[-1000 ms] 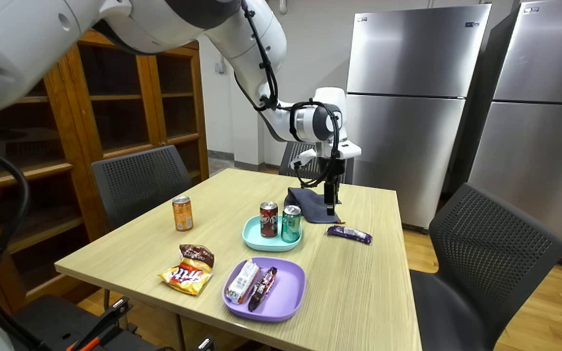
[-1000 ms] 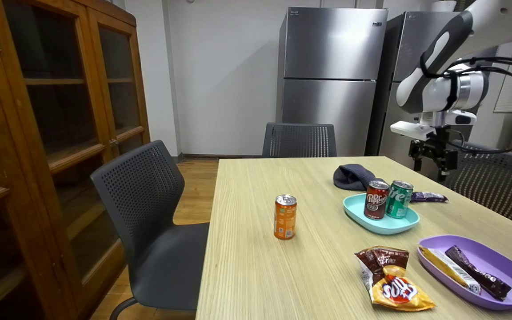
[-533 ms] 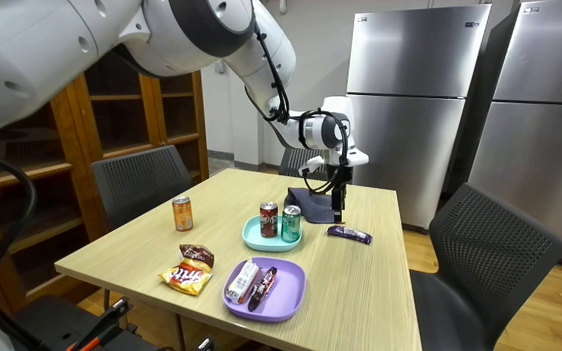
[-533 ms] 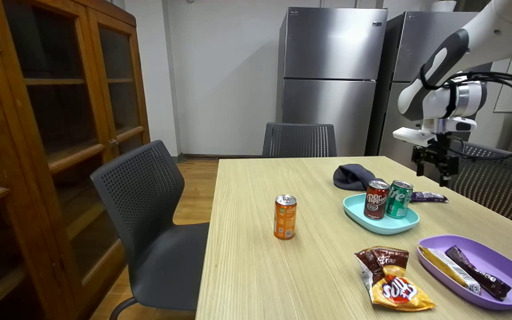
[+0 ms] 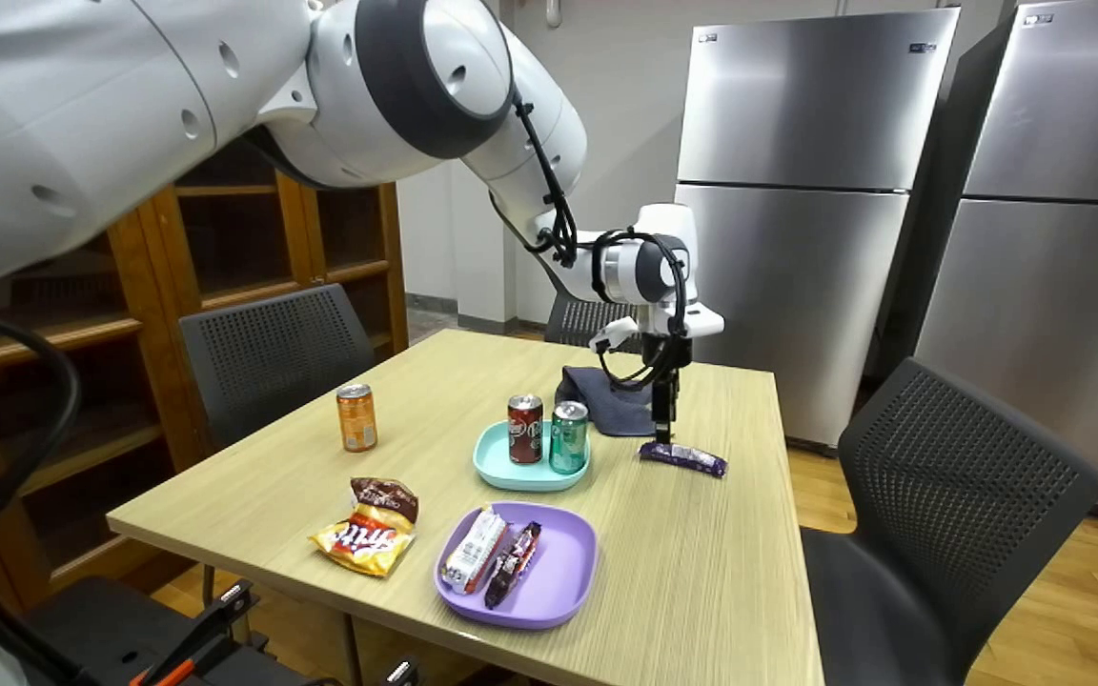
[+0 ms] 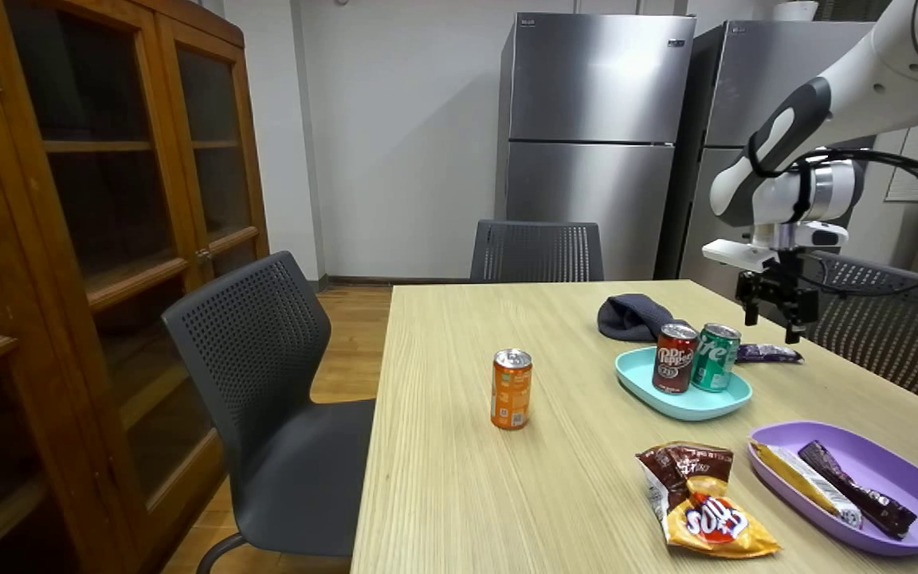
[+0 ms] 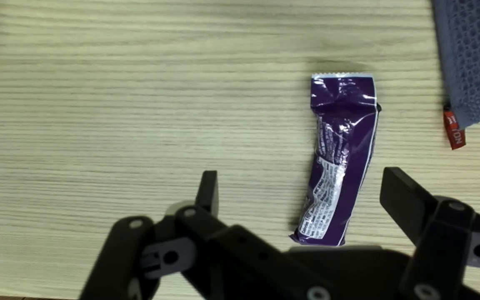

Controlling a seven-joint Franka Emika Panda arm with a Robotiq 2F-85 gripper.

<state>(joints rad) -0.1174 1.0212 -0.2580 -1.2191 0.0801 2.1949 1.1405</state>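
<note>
- We see that the end effector (image 7: 300, 177) has come down over the last second and now hangs low above the purple-wrapped bar (image 7: 340, 166); in both exterior views it stands lower than before.
- Its fingers (image 7: 404, 204) are spread wide and grasp nothing; we take it as released.
- The bar lies on the desk (image 5: 701, 572), to the right of the turquoise plate (image 5: 492, 455). In the wrist view it runs between the fingers, closer to the right one, touching neither.
- For the work in hand, we judge that this descent has brought the bar within the fingers' span, though off-centre; the bar itself has not shifted.
- Around it we see the same layout: the blue-grey cloth (image 7: 475, 62) at its far side, the red can (image 5: 525, 429) and green can (image 5: 568, 440) on the turquoise plate, and the purple plate (image 5: 568, 553) with two wrapped bars (image 5: 513, 566) at the near side.
</note>
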